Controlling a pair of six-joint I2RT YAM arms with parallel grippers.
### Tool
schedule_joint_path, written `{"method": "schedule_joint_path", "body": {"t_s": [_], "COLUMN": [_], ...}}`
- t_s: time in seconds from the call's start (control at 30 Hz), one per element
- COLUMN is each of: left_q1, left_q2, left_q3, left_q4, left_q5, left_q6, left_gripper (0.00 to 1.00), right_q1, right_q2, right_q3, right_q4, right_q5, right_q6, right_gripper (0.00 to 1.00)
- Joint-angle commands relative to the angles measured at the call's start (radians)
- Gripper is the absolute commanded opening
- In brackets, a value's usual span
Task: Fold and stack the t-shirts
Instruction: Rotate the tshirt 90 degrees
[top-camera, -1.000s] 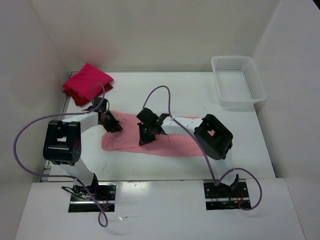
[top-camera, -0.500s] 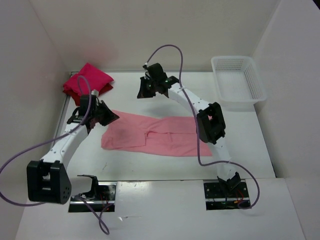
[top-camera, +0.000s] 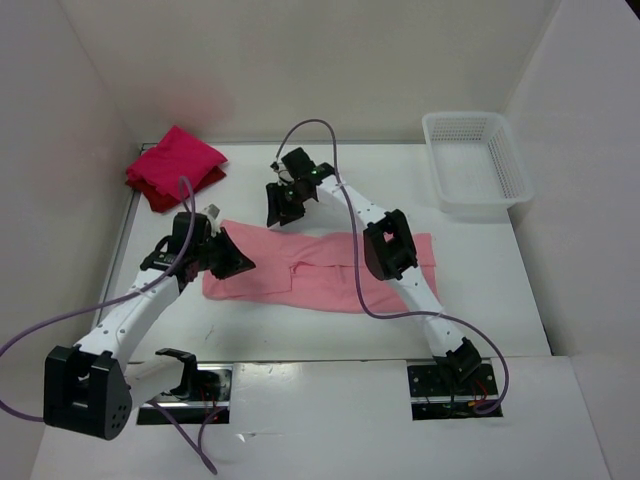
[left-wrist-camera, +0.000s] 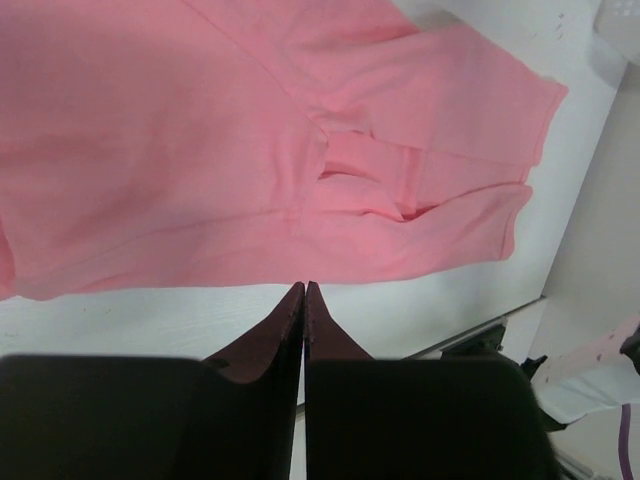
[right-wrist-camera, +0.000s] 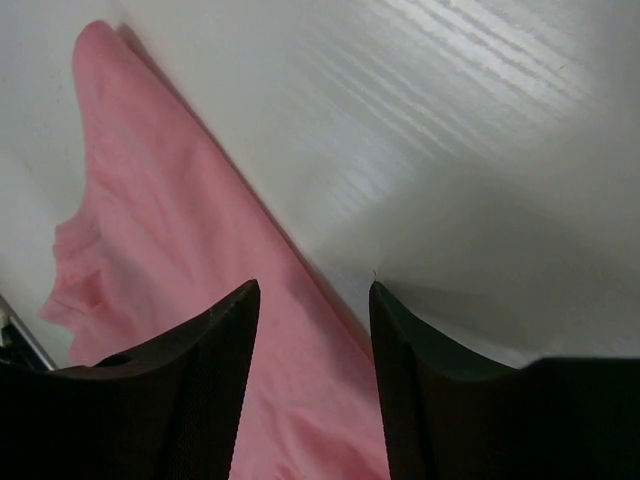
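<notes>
Salmon pink t-shirt (top-camera: 320, 272) is seen laid out as a long folded strip on the table (top-camera: 300, 325), with the two red t-shirts (top-camera: 175, 167) piled well beyond its far left corner and the white basket (top-camera: 478, 160) well off its far right. Left gripper (top-camera: 238, 262) is pressed together and empty at that shirt's left end. The right gripper (top-camera: 283, 208) is spread apart, nothing gripped, above the shirt's far edge.

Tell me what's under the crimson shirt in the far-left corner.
A dark red shirt peeks out along the near edge of the crimson shirt; the rest of it is covered.
</notes>
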Motion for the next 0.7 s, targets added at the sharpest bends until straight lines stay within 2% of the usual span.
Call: {"method": "schedule_joint_path", "body": {"t_s": [0.0, 0.07, 0.17, 0.27, 0.33, 0.4, 0.47, 0.57, 0.67], "left_q1": [-0.003, -0.013, -0.022, -0.022, -0.022, -0.022, -0.022, -0.040, -0.059], "left_q2": [-0.031, -0.031, -0.011, -0.002, -0.002, -0.002, -0.002, -0.002, 0.007], "left_q3": [-0.003, 0.019, 0.079, 0.125, 0.109, 0.077, 0.037, 0.037, 0.027], "left_q4": [0.052, 0.104, 0.167, 0.095, 0.083, 0.117, 0.140, 0.140, 0.169], "left_q5": [0.087, 0.145, 0.223, 0.181, 0.147, 0.176, 0.186, 0.186, 0.172], "left_q6": [-0.005, -0.005, -0.005, 0.020, 0.020, -0.003, -0.025, -0.034, -0.080], "left_gripper": [0.06, 0.07, 0.19, 0.32, 0.33, 0.36, 0.36, 0.40, 0.41], "right_q1": [0.007, 0.026, 0.046, 0.073, 0.073, 0.055, 0.032, -0.037, -0.111], "right_q2": [0.025, 0.025, 0.036, 0.036, 0.036, 0.036, 0.036, 0.022, -0.038], "right_q3": [0.009, -0.014, -0.074, -0.108, -0.108, -0.108, -0.097, -0.086, -0.126], "right_q4": [-0.043, -0.043, -0.043, -0.032, -0.002, 0.032, 0.090, 0.181, 0.240], "right_q5": [-0.103, -0.160, -0.269, -0.278, -0.288, -0.277, -0.277, -0.233, -0.120], "right_q6": [-0.040, -0.065, -0.075, -0.084, -0.073, -0.026, 0.022, 0.160, 0.293], "right_gripper": [0.54, 0.53, 0.50, 0.39, 0.19, 0.06, 0.01, 0.01, 0.01]}}
